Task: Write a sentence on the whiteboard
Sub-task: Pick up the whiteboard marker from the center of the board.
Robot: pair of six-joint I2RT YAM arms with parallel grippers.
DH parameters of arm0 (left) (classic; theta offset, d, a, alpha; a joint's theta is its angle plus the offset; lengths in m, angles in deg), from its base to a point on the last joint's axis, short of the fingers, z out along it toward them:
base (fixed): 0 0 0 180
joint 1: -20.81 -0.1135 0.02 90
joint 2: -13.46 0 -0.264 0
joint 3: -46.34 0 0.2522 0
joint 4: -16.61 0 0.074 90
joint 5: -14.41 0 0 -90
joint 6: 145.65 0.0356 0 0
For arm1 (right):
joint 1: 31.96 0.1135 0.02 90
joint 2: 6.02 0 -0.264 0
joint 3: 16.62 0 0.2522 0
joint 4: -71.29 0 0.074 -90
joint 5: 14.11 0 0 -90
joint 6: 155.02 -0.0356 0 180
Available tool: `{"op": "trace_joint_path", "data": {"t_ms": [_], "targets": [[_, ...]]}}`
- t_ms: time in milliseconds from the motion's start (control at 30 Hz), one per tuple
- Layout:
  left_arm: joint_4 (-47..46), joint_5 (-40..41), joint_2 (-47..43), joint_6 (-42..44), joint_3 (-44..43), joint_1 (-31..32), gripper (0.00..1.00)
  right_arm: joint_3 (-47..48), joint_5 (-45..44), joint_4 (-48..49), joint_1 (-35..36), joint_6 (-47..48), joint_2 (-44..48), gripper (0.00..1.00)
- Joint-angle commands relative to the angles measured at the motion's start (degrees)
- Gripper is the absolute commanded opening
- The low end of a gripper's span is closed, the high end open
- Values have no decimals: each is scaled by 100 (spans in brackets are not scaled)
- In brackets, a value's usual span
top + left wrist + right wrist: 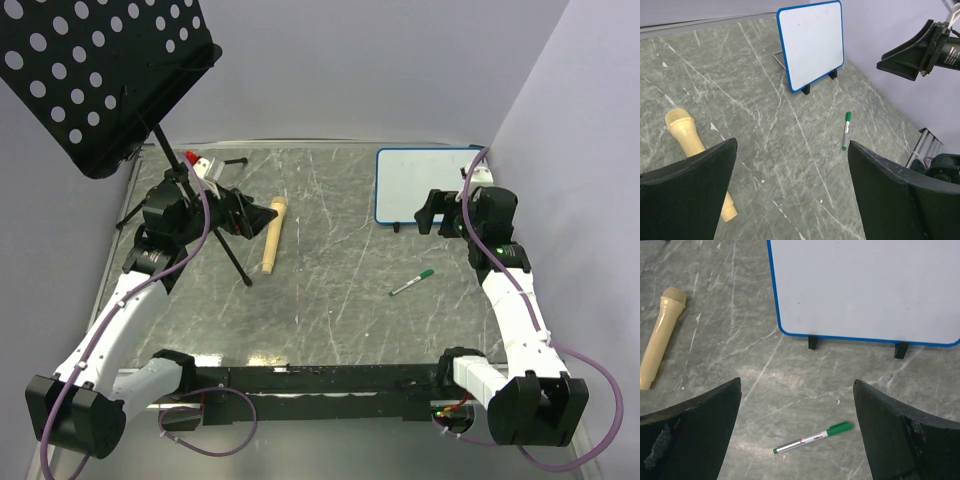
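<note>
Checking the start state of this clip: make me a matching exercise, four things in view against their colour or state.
1 whiteboard
2 marker
3 microphone
4 music stand panel

A beige, lying flat
B black, perforated
C blue-rimmed, propped up
D green cap, near the board's feet

Pairs: 1-C, 2-D, 3-A, 4-B

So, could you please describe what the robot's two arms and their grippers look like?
The left arm and right arm have white tubular links joined by black joint housings, with a purple cable looping along each. The left gripper and right gripper each carry two broad, matte black, wedge-shaped fingers.
</note>
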State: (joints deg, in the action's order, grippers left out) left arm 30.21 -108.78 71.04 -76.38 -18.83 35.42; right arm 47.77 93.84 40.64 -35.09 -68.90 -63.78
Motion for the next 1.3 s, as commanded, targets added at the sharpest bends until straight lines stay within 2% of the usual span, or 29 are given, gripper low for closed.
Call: {"op": "trace_joint_path", "data": {"t_ms": [0,100,167,200,233,333,367,467,700,800,900,933,1000,1033,1133,1267], "targets": [[-238,-109,-10,-1,-61,42,96,113,-55,-201,24,273,-42,100],[-221,-91,86,-45,-79,86,97,79,286,-359,32,799,10,100],[-116,-48,226,-54,-140,164,97,0,602,-473,198,1545,71,100],[-55,-12,271,-36,-166,200,97,-9,1074,-613,278,1914,106,100],[-2,23,332,-10,-210,235,97,-1,1244,-797,435,2596,107,100],[271,155,438,87,-316,349,97,192,1123,-1728,954,3224,-182,100],[289,198,421,104,-316,384,97,384,1140,-2340,1016,3314,-331,100],[298,330,377,139,-299,411,96,762,1069,-3247,1026,3244,-1008,100],[447,568,341,245,-351,472,97,131,455,-3005,1017,2814,-1166,100],[465,577,333,271,-360,472,97,-35,613,-3032,1052,3172,-1308,100],[517,621,324,298,-378,472,97,-299,787,-2899,1061,4768,-1159,100],[517,621,333,298,-378,472,97,-308,971,-3126,1035,6070,-1150,99],[500,586,359,289,-386,464,96,-265,1427,-3399,1026,7316,-1133,96],[517,594,368,298,-395,472,97,-230,1517,-3574,1017,8575,-1150,95],[596,647,368,333,-413,472,97,42,1465,-3751,1025,9577,-1605,94],[561,700,306,342,-386,481,97,789,1229,-4279,1052,10117,-2590,84]]}}
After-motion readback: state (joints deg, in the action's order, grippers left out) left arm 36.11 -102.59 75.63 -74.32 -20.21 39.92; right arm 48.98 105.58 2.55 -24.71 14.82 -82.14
